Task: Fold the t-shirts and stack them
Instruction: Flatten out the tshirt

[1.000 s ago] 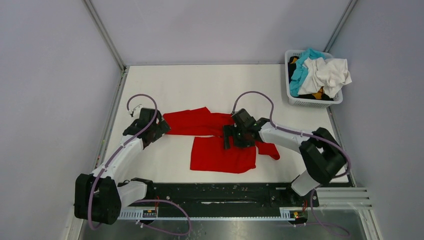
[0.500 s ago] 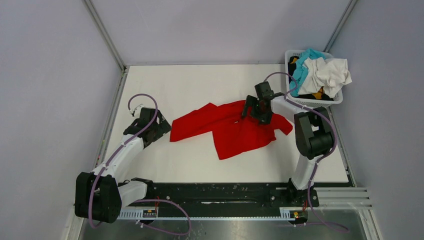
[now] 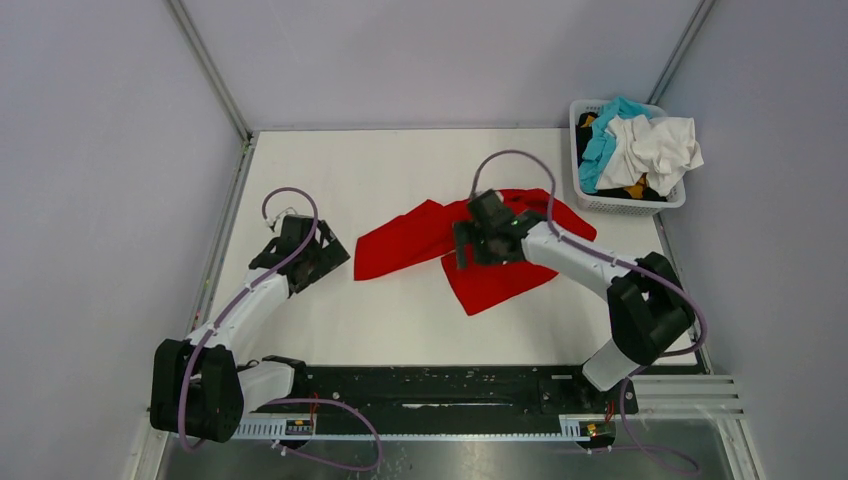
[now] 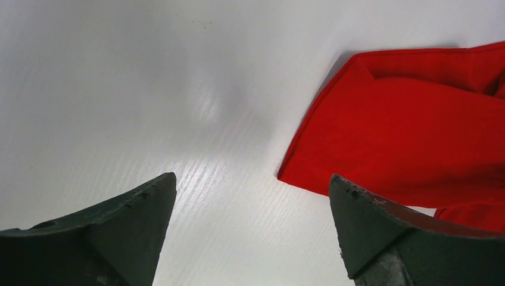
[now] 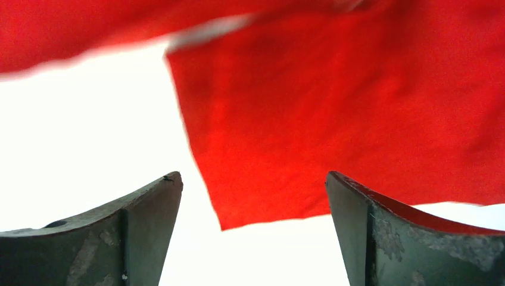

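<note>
One red t-shirt [image 3: 408, 240] lies crumpled and slanted across the middle of the white table, one end at the left and a lobe hanging toward the near edge. My left gripper [image 3: 337, 258] is open and empty just left of the shirt's left corner. In the left wrist view [image 4: 253, 179] that corner [image 4: 417, 137] lies in the right part of the gap between the fingers. My right gripper [image 3: 463, 248] is open over the shirt's middle. In the right wrist view [image 5: 253, 176] the red cloth [image 5: 333, 119] lies below the open jaws, not gripped.
A white basket [image 3: 630, 207] stands at the back right corner, heaped with white [image 3: 655, 145], teal [image 3: 603, 140] and dark garments. Grey walls close in the table on the left, back and right. The black rail with the arm bases runs along the near edge.
The shirt has been dragged right and toward the back and is now more bunched. My right gripper swung out toward the basket and came back left over the shirt. My left gripper edged slightly right.
</note>
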Robot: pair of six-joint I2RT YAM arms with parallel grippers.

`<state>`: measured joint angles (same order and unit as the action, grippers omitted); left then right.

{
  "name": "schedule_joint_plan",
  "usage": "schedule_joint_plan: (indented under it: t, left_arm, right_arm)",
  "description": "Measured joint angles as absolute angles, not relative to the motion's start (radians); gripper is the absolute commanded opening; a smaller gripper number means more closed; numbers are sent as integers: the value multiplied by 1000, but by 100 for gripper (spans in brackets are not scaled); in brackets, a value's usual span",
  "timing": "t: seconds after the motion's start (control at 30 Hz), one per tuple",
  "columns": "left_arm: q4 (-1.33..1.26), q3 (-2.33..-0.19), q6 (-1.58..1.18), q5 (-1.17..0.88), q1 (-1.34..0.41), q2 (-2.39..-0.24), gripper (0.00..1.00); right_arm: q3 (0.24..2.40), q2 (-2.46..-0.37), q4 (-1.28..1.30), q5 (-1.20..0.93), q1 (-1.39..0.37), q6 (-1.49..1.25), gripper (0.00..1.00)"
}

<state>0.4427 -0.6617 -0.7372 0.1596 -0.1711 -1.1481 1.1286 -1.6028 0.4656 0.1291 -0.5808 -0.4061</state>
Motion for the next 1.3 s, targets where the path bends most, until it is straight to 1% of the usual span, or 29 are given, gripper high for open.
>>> schedule_joint_plan:
  t: [0.07, 0.13, 0.23, 0.37, 0.63, 0.7, 0.83, 0.87, 0.97, 1.07, 1.13, 1.3]
  left_arm:
    - [438, -657, -738, 149, -171, -1148, 99]
    - [424, -647, -738, 136, -171, -1148, 99]
    - [404, -627, -742, 110, -171, -1149, 99]
    - [392, -608, -746, 81, -171, -1170, 99]
    - [385, -599, -754, 59, -172, -1181, 99]
    - [382, -599, -754, 59, -176, -1182, 99]
    - [374, -599, -754, 59, -184, -1184, 99]
    - [371, -599, -754, 59, -187, -1187, 99]
    - [371, -599, -754, 59, -196, -1195, 99]
    - [370, -599, -754, 59, -205, -1207, 99]
    - [371, -600, -754, 59, -212, -1215, 99]
    - [371, -600, -759, 58, -229, -1248, 91]
  right_arm:
    - [1085, -1600, 481, 112, -681, -417, 97]
    - [1055, -1602, 506, 108, -742, -427, 96]
    - [1034, -1605, 542, 107, -800, -442, 90]
    - [1032, -1627, 541, 106, -814, -463, 77]
    - [1014, -1720, 518, 117, -831, -496, 61]
    - [1017, -1724, 523, 128, -831, -498, 54]
    - [1033, -1741, 549, 167, -831, -505, 30]
    - [1033, -1741, 551, 175, -831, -508, 23]
    - [1030, -1740, 559, 208, -831, -520, 6]
    - [1018, -1728, 556, 229, -831, -536, 0]
    - [999, -1711, 548, 250, -831, -543, 0]
    - [900, -1608, 568, 290, -813, -543, 0]
